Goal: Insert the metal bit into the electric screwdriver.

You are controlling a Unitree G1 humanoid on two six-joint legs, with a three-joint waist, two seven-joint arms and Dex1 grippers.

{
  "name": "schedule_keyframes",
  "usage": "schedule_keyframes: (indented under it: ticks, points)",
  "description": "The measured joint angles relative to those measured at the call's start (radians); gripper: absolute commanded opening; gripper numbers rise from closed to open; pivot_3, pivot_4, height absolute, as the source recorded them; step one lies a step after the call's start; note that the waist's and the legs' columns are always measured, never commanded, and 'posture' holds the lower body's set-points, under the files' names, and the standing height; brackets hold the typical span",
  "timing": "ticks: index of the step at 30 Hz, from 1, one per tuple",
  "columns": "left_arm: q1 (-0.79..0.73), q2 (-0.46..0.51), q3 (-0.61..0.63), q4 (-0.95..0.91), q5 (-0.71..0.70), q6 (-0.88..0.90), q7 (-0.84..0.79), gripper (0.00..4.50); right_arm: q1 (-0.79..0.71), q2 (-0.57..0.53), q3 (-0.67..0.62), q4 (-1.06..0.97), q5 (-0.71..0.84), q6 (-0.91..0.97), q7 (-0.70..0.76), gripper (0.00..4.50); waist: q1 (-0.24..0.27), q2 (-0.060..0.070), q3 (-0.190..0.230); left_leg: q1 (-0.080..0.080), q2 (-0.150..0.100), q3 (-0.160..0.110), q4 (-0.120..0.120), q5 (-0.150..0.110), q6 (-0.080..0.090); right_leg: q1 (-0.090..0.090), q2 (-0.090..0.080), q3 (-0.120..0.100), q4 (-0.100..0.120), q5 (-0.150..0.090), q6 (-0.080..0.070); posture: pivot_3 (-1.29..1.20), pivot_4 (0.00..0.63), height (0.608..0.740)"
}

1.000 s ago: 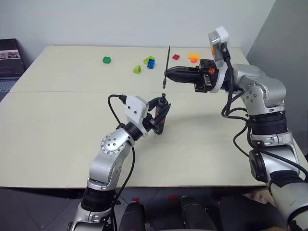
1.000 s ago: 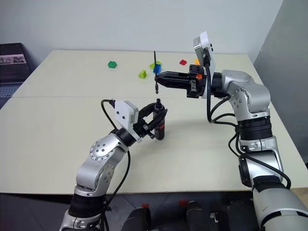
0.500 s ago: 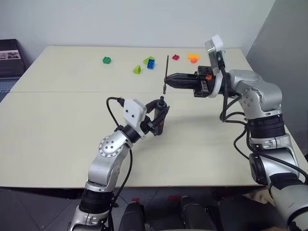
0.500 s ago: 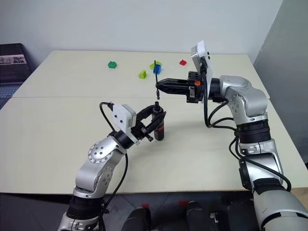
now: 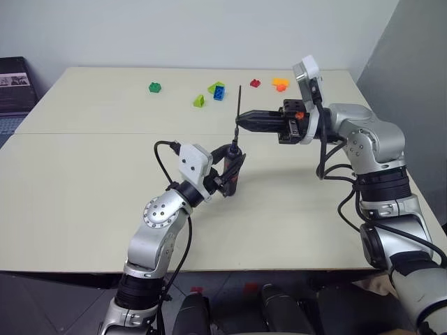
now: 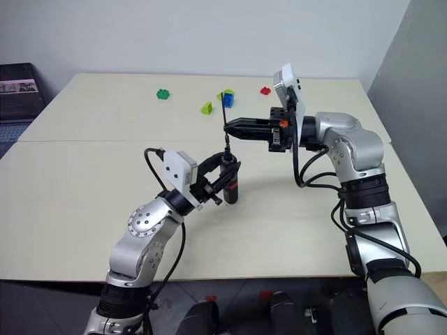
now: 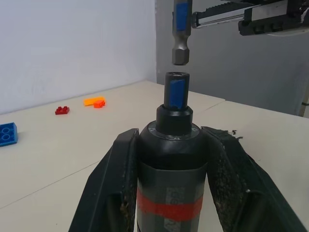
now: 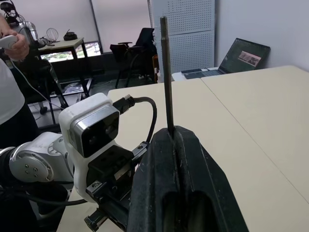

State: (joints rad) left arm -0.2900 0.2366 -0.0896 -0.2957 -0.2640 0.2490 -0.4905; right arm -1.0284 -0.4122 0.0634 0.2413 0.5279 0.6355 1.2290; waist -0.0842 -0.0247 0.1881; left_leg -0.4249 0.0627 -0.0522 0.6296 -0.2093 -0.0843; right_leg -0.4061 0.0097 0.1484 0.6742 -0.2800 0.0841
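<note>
Hanging upright in the pinching right claw (image 5: 241, 122), the metal bit (image 5: 238, 112) has its lower end just above the socket of the electric screwdriver (image 5: 234, 167), gripped upright by the left claw (image 5: 232, 169); they seem aligned.

Between my two grippers the room is tight. My left gripper (image 5: 235, 166) clamps the slim dark grey-black pen-shaped electric screwdriver with a red band (image 7: 173, 159) upright, and my right gripper (image 5: 239, 121) pinches the thin dark grey metal bit (image 5: 238, 114) just above its socket, a small gap between them. My own black fingers (image 7: 112, 186) flank the tool on both sides, blocking any side approach. The pale beige table (image 5: 91, 174) around is bare and open. The small coloured toy bricks (image 5: 208, 93) lie well apart at the far edge, out of my path.
</note>
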Motion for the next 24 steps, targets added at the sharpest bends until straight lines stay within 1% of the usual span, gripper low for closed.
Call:
schedule_keyframes:
  ticks: [24]
  points:
    - [-0.002, 0.004, 0.0, 0.004, 0.0, -0.001, -0.001, 1.64, 0.0, 0.01, 0.017, 0.007, -0.024, -0.038, 0.01, 0.0, 0.0, 0.0, 0.0, 0.001, 0.0, 0.0, 0.0, 0.0, 0.0, 0.0, 0.0, 0.0, 0.001, 0.0, 0.0, 0.0, 0.15, 0.74]
